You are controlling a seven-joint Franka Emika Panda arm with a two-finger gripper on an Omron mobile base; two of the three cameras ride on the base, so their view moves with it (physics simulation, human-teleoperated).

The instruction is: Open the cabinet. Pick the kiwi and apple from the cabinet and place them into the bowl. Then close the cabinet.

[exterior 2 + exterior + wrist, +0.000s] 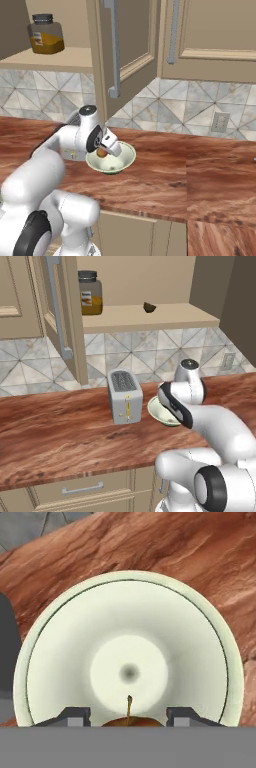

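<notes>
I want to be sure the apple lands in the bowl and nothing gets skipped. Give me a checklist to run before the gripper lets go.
1. Apple between the fingers of the gripper: ok.
2. Gripper over the bowl, not the counter: ok.
3. Bowl empty inside, room for the fruit: ok.
4. Toaster apart from the bowl: ok.
5. Kiwi fetched: not ok, it lies on the cabinet shelf.
6. Cabinet door open for the next reach: ok.
</notes>
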